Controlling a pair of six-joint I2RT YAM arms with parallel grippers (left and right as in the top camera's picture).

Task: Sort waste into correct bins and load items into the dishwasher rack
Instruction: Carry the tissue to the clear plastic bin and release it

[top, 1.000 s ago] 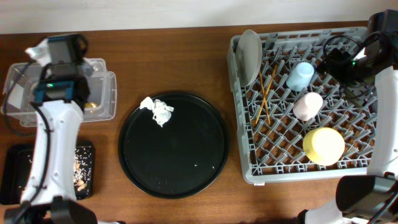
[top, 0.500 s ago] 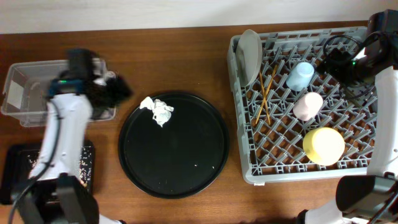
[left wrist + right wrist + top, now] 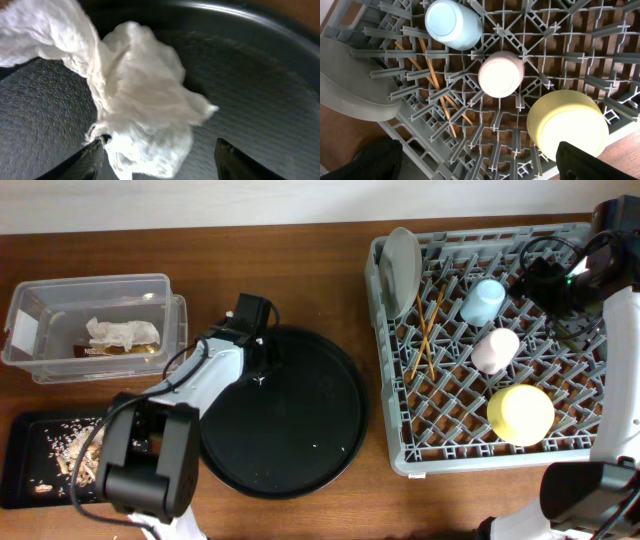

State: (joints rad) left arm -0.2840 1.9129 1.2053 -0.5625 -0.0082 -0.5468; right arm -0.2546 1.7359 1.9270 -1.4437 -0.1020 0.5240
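A crumpled white wrapper (image 3: 135,95) lies on the round black tray (image 3: 300,430). My left gripper (image 3: 162,160) straddles it, jaws open; the left finger (image 3: 90,160) touches the paper's edge and the right stands apart. From overhead the left gripper (image 3: 256,365) hides the wrapper at the tray's upper left rim. Another wrapper (image 3: 120,332) lies in the clear tub (image 3: 40,300). Food scraps (image 3: 75,442) lie in the shallow black tray (image 3: 20,480). The grey rack (image 3: 450,445) holds the plate (image 3: 400,265), chopsticks (image 3: 428,330), blue cup (image 3: 483,302), pink cup (image 3: 495,350) and yellow bowl (image 3: 520,413). My right gripper (image 3: 480,165) hangs open above the rack.
The right arm (image 3: 570,275) sits over the rack's far right corner. Bare wooden table (image 3: 290,270) runs behind the round tray and between it and the rack. The tub and shallow tray stand at the table's left edge.
The left gripper has swung from over the clear tub to the round tray and opened. A wrapper now lies in the tub. The right arm is unmoved.
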